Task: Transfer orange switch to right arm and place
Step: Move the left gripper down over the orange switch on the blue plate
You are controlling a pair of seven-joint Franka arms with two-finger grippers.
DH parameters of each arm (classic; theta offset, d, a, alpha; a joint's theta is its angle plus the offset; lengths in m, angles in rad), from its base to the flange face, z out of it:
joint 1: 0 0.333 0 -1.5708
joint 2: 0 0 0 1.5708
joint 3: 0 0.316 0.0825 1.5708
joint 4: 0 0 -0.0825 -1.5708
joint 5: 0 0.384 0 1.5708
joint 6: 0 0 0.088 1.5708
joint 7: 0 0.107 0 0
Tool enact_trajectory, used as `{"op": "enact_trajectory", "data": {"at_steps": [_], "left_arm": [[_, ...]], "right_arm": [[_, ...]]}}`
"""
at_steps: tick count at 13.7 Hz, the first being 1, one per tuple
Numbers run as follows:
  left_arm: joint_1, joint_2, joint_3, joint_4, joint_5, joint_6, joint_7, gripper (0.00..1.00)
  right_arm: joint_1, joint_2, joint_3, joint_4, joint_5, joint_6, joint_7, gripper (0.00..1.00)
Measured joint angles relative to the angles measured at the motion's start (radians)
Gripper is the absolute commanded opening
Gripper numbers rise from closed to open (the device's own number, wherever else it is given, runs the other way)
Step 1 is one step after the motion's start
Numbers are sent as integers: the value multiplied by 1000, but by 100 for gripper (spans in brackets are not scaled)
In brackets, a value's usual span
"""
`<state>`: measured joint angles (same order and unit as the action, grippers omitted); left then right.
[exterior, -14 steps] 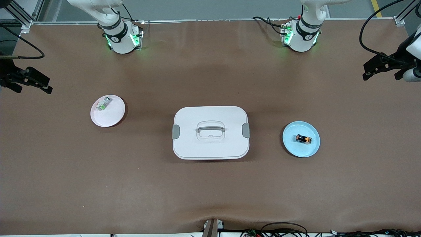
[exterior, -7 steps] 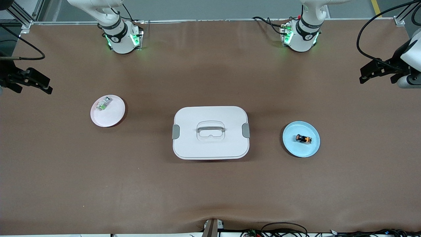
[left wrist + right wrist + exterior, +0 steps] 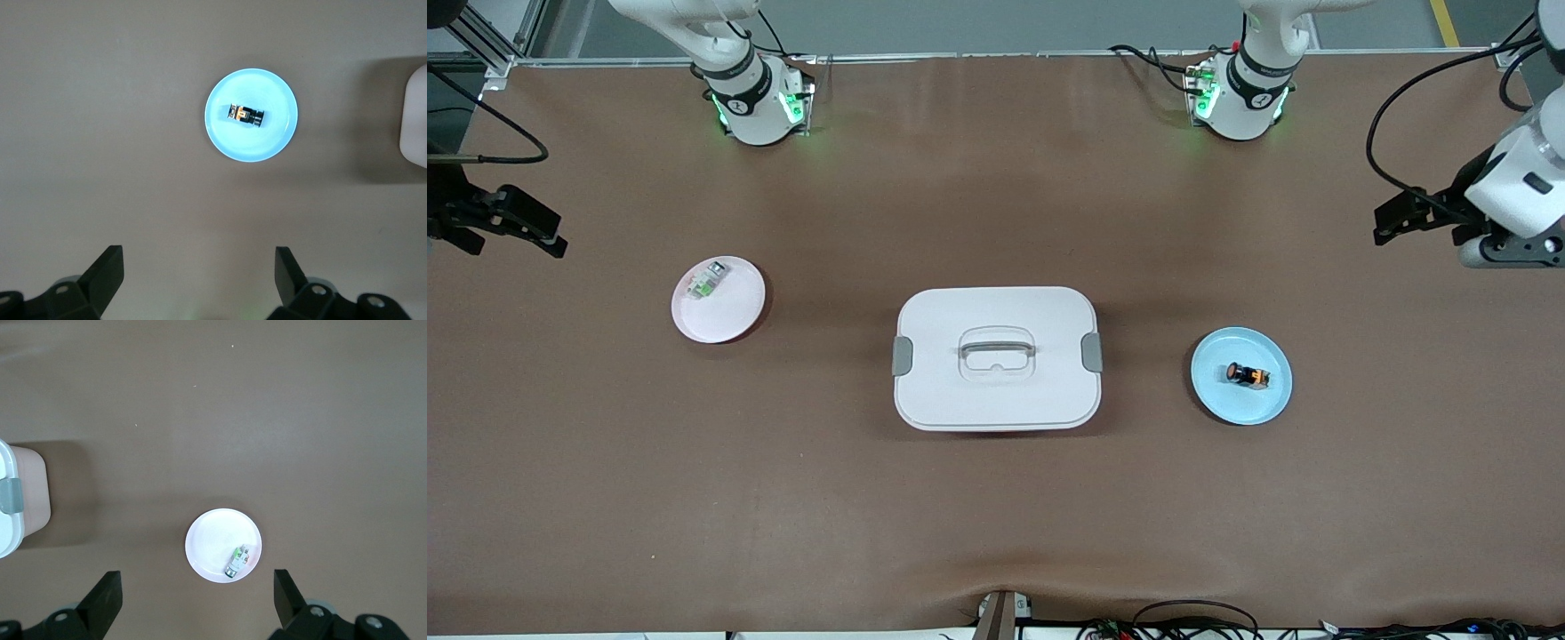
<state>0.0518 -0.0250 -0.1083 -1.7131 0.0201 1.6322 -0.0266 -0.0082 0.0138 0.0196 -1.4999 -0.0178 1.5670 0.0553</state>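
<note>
On the round, smooth blue plate (image 3: 1241, 377) toward the left arm's end of the table lies the orange switch (image 3: 1248, 375), a tiny black cylinder with an orange rear block, resting on its side near the plate's middle. At the table's centre sits a white rectangular container (image 3: 996, 358) with rounded corners, grey side clasps and a recessed lid handle. Toward the right arm's end lies a round pale pink plate (image 3: 719, 300) carrying a small grey-white and green part (image 3: 708, 281) close to its rim. All items rest on a matte brown table cover (image 3: 996, 516).

Left gripper (image 3: 1416, 216) hangs in the air over the table edge at its own end, black fingers spread wide apart and empty; in the left wrist view its fingertips (image 3: 109, 267) frame the bare cover, with the blue plate well apart from them. Right gripper (image 3: 516, 222) waits over the table edge at its end, fingers likewise spread and empty.
</note>
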Motion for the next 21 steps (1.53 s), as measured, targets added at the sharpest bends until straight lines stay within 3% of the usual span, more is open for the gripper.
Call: {"op": "enact_trajectory", "data": {"at_steps": [7, 21], "left_arm": [[-3, 43, -5, -214, 0, 285, 18, 100], [-3, 349, -50, -295, 0, 682, 194, 100]], "right_arm": [[8, 0, 3, 1, -3, 7, 39, 100], [31, 17, 5, 35, -16, -31, 54, 100]]}}
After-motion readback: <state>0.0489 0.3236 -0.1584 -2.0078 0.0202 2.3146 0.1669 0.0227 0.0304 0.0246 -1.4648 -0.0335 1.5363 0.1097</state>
